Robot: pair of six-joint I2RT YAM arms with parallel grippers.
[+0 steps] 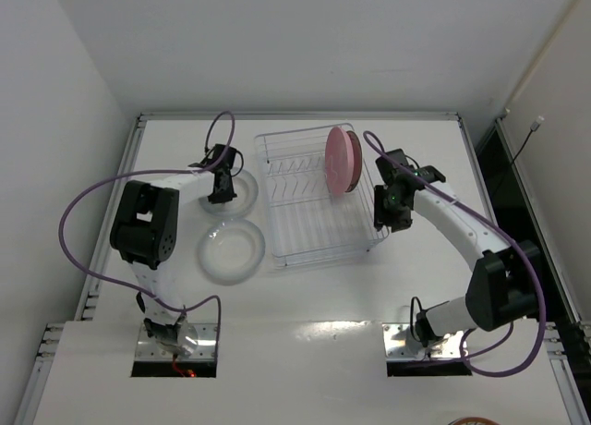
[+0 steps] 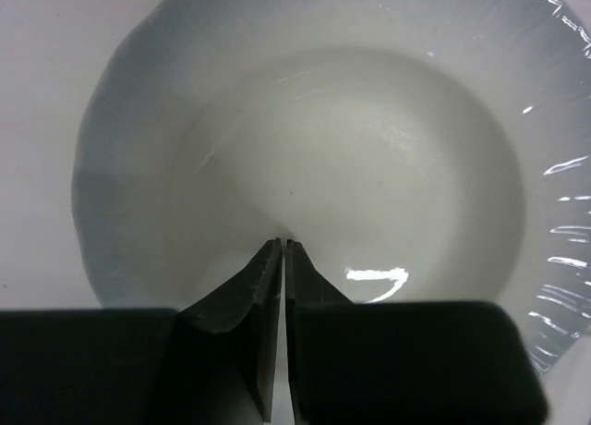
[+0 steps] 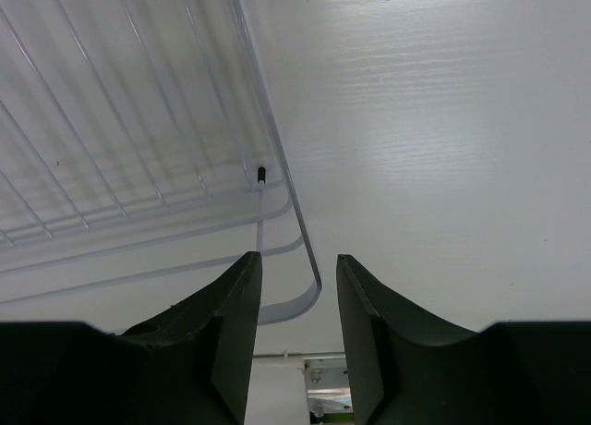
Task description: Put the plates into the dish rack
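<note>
A translucent plate (image 1: 231,250) lies flat nearest us, its twin (image 1: 245,187) beneath our left gripper (image 2: 283,243), fingers pressed together; we judge both light, slick and brittle, best pinched at the rim, while our right gripper (image 3: 297,259) hangs spread beside the dish rack (image 1: 323,257), a pink plate (image 1: 342,159) upright at its far end.

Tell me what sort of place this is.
Likely a robotics test cell, not a kitchen: white table boxed by blank walls, two robot arms bolted at its edge, just a dish rack and plates.
</note>
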